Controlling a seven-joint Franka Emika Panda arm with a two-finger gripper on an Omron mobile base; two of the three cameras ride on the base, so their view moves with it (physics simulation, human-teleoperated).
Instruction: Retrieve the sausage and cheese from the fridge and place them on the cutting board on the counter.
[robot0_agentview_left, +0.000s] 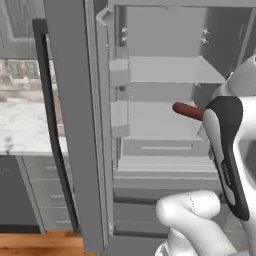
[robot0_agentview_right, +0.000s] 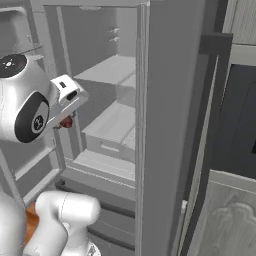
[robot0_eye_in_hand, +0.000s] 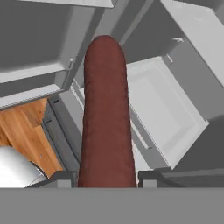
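Hand view shows the pincer (robot0_eye_in_hand: 106, 179) closed narrowly on one end of the sausage (robot0_eye_in_hand: 106, 118), a smooth dark reddish-brown cylinder with a rounded tip jutting straight out between the two dark fingertips, held in the air in front of the open fridge (robot0_agentview_left: 75, 125). With only one end gripped, the smooth skin could probably slip or pivot in the jaws, or the free end could knock the grey fridge door on the way out. Beyond the fridge lies the white, grey-veined marble worktop (robot0_agentview_left: 22, 127).
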